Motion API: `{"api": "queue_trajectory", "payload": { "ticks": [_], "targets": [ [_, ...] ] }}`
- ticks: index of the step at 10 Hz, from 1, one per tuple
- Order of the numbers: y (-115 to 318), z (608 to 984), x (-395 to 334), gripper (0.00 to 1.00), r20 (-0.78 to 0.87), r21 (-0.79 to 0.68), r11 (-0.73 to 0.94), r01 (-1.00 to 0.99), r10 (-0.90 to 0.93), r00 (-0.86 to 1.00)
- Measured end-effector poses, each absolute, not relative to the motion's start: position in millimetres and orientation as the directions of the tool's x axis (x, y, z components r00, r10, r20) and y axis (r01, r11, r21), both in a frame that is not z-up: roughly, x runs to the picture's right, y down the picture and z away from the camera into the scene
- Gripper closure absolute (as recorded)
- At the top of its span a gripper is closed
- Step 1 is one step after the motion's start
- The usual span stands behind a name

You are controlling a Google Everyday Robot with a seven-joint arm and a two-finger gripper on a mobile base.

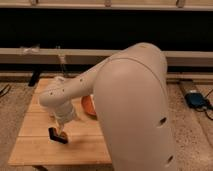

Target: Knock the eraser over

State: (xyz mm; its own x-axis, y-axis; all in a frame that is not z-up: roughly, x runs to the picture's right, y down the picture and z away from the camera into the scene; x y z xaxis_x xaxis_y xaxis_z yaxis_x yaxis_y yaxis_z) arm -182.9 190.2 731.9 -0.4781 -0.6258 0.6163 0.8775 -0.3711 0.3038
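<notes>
your tool sits in the lower left of the frame, at the end of the white arm that reaches down and left from the big rounded body filling the middle and right. it hangs right over the eraser, and you cannot tell whether it touches it or how it is set.

the eraser is a small dark block with an orange-tinged edge, lying tilted on the counter directly under the tool, in the lower left part of the wooden top. to its left and below it you have bare wood running out to the counter's left edge and front edge; the eraser is near neither edge. to its right, more bare wood runs until the robot's body hides the rest.

just up and right of the tool, the orange plate shows partly from behind the arm, apart from the eraser.

the counter is pale wooden slats, standing on a speckled floor. behind it, across the upper part of the frame, a long pale rail runs along a dark wall. at the right edge, a blue object lies on the floor.
</notes>
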Motion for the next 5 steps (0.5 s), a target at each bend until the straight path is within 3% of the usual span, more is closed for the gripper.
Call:
{"api": "queue_trajectory", "payload": {
  "ticks": [5],
  "targets": [
    [166.7,719.9,-192.5,0.2,0.548,0.346,-0.335,0.876,-0.686,-0.479]
  ]
}}
